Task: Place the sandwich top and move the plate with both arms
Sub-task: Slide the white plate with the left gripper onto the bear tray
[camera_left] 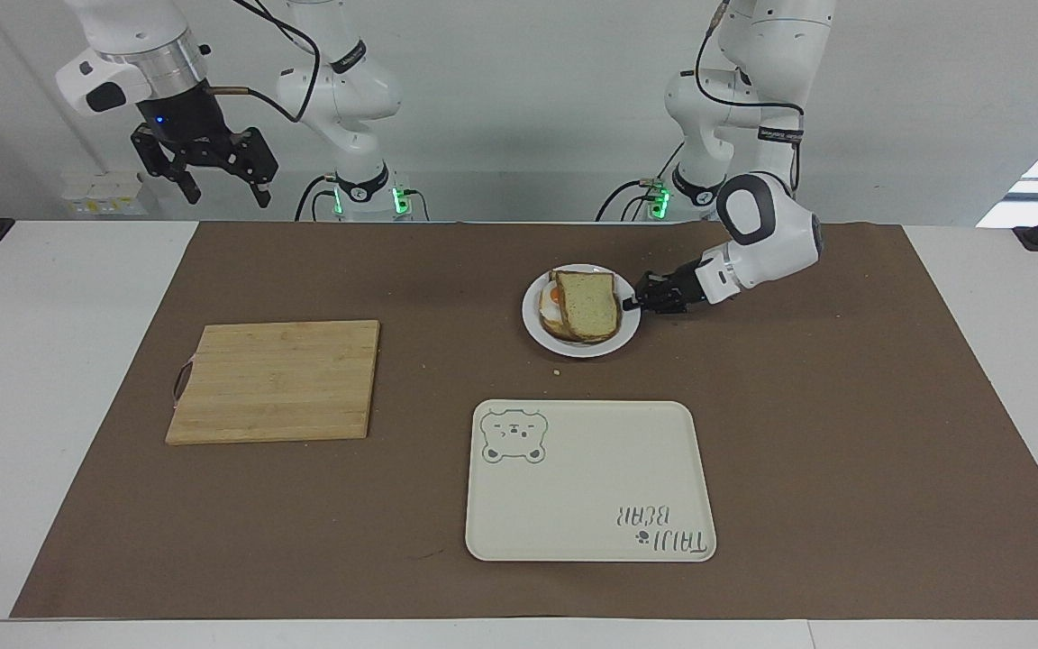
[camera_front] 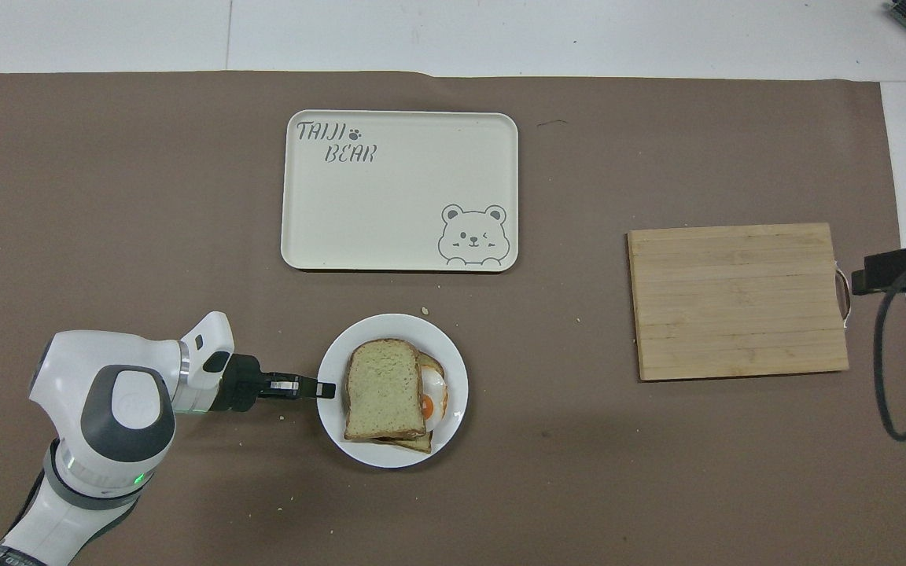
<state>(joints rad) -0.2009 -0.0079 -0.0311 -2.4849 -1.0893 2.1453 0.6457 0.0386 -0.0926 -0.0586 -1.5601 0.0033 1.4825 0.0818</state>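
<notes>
Left gripper (camera_left: 634, 303), low at the table, jaws at the rim of the plate (camera_left: 580, 348) on the side toward the left arm's end; whether they have closed on the rim cannot be told. Sandwich top (camera_left: 587, 305) already lies on the egg slice (camera_left: 551, 297), offset, egg showing; stack sits just past the jaws, not between them.

Risks (judged):
- one-sided lift w/ thin rim grip → plate tilts, top slice slides off;
- jaws pushing instead of gripping → plate skids along the table.

Right gripper (camera_left: 220, 194) waits high above the right arm's end, jaws wide apart, empty. Tray (camera_left: 591, 505) lies farther from the robots than the plate; cutting board (camera_left: 276, 379) toward the right arm's end.
</notes>
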